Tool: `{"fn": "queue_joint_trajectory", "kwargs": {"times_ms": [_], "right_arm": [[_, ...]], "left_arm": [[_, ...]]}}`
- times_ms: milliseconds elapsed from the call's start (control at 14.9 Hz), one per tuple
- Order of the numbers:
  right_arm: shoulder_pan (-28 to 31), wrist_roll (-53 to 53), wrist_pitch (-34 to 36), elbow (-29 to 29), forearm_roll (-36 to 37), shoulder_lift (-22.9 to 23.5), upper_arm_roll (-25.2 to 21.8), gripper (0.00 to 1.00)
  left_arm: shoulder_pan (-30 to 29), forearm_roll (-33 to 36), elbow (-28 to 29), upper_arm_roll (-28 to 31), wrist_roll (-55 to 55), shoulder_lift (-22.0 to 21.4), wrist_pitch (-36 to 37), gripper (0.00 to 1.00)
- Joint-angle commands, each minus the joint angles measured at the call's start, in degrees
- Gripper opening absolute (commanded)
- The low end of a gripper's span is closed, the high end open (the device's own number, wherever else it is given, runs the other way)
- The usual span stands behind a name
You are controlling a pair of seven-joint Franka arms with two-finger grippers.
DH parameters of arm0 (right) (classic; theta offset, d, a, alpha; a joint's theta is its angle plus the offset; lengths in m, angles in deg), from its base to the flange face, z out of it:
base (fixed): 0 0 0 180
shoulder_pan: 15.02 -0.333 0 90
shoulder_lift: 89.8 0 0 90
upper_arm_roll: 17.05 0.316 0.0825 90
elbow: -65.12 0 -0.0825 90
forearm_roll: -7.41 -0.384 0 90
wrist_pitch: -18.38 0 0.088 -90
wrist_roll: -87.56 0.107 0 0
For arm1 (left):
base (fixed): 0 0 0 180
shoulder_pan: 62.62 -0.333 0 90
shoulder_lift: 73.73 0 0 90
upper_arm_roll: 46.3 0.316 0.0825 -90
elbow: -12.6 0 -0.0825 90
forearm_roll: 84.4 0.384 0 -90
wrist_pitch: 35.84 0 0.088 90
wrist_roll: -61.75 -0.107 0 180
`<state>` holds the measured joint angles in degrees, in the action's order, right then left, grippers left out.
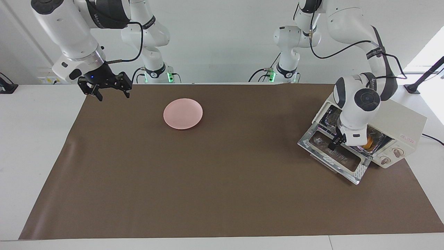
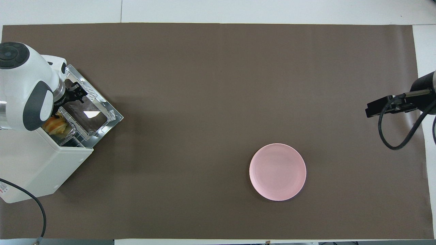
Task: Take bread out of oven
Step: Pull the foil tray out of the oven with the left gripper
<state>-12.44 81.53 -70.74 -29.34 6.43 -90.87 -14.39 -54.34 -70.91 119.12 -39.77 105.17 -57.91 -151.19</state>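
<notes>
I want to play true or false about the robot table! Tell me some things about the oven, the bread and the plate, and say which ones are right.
1. The boxy cream-white toaster oven has its glass door dropped open. True.
2. The small golden-orange bread lies on the round pink plate. False: the bread is inside the oven, and the plate holds nothing.
3. The left hand is at the open oven, over its door. True.
4. The right hand holds the pink plate. False: it hangs in the air by the table's edge at the right arm's end, apart from the plate.
5. The oven stands at the right arm's end of the table. False: it stands at the left arm's end.
</notes>
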Motion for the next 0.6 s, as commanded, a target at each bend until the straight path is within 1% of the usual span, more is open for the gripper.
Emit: {"fn": "queue_joint_trajectory", "kwargs": {"times_ms": [0,67,134,336,403,538], "right_arm": [[0.5,0.8,0.8,-0.1,0.6,-0.2,1.0,1.0],[0.5,0.8,0.8,-0.1,0.6,-0.2,1.0,1.0],[0.5,0.8,0.8,-0.1,0.6,-0.2,0.9,1.0],[0.6,0.8,0.7,-0.1,0.6,-0.2,0.9,1.0],[0.8,0.7,0.7,-0.1,0.6,-0.2,0.9,1.0],[0.6,0.8,0.7,-0.1,0.6,-0.2,0.9,1.0]], "left_arm": [[-1.2,1.3,3.9,-0.1,-2.4,-2.0,-2.4,0.35],[-1.4,1.3,4.0,-0.1,-3.8,-2.1,-2.2,0.13],[-1.5,1.3,4.0,-0.1,-4.6,-2.2,-1.7,0.0],[-1.1,1.3,2.7,-0.1,-6.2,-1.8,-1.1,0.0],[-0.7,1.3,0.8,-0.2,-6.2,-1.2,-0.4,0.0],[-0.1,0.8,-6.4,-1.0,-6.3,1.6,2.1,0.0]]}}
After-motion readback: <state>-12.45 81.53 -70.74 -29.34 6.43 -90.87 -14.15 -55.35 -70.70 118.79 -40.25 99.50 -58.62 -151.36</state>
